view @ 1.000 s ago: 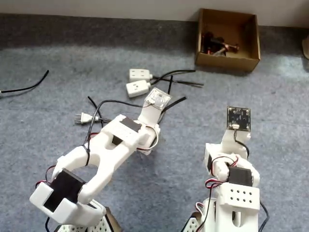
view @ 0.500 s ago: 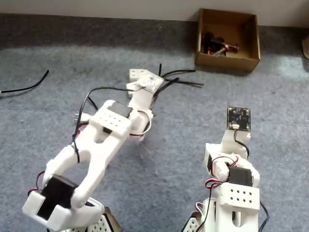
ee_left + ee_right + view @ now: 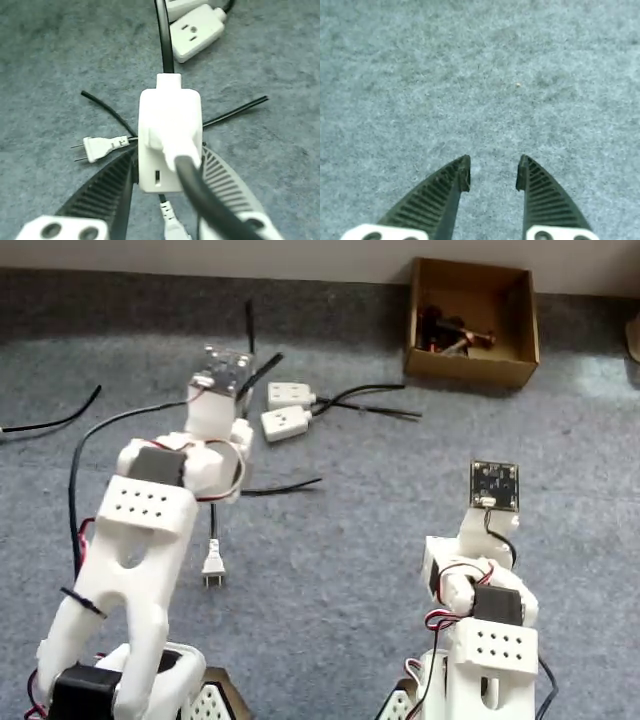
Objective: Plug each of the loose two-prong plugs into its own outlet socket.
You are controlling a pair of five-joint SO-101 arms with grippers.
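Observation:
My left gripper is shut on a white socket block held above the carpet, with a white plug on a thick black cord seated in it. A loose two-prong plug lies on the carpet beyond it. Two more white sockets lie side by side just right of the left arm's wrist. Another white plug rests on the carpet beside the left arm. My right gripper is open over bare carpet, holding nothing.
A cardboard box with small parts stands at the back right. Black cords trail from the sockets, one short cord lies mid-carpet, and a stray one lies at the far left. The right arm stands upright at the front right.
The left arm has swung leftward and away from me, from the middle to beside the two sockets, dragging its black cord. A white plug now lies by its forearm. The right arm has kept still.

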